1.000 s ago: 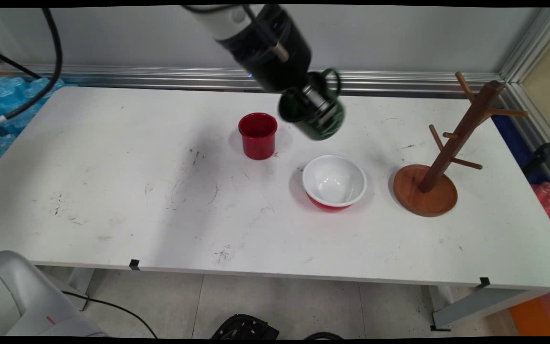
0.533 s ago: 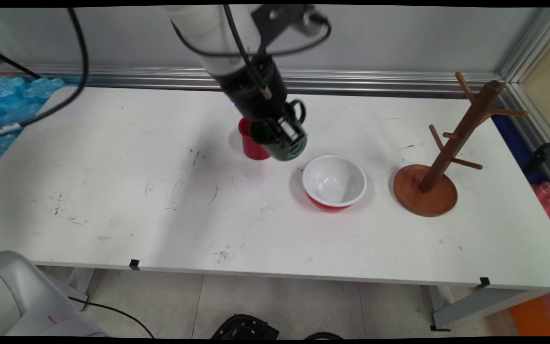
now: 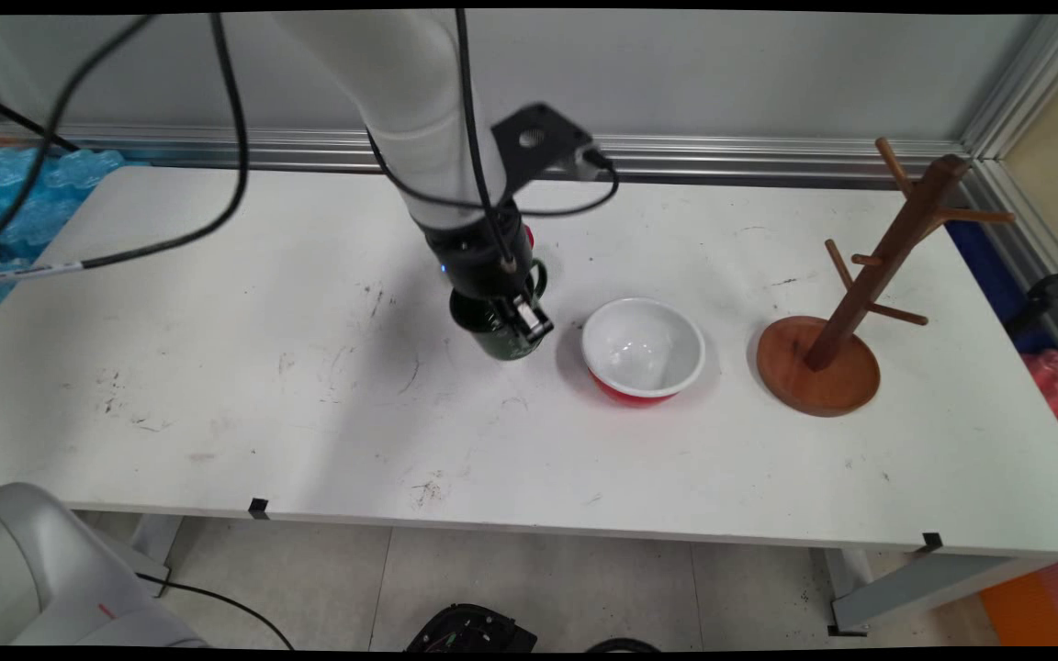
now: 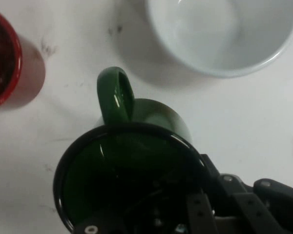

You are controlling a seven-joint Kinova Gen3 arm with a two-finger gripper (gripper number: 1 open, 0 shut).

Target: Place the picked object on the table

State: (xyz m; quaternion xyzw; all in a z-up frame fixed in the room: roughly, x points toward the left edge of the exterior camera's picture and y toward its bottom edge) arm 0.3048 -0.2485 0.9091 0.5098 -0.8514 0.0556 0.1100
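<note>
The dark green mug [image 3: 501, 338] sat low over the white table [image 3: 217, 367], near its middle, upright with its handle toward the back wall. I could not tell whether its base had touched down. The gripper [image 3: 522, 321] was clamped on the mug's rim, one finger reaching inside; in the hand view the mug [image 4: 132, 165] filled the lower frame, its handle pointing up. Just beside it to the right stood the white bowl [image 3: 643, 349] with a red outside, apart from the mug. Behind the arm a red cup [image 4: 10, 63] stood close, mostly hidden in the main view. A wooden mug tree [image 3: 846, 303] stood well apart, far right. With neighbours this close, I judged any move wanted a steady, level wrist.
</note>
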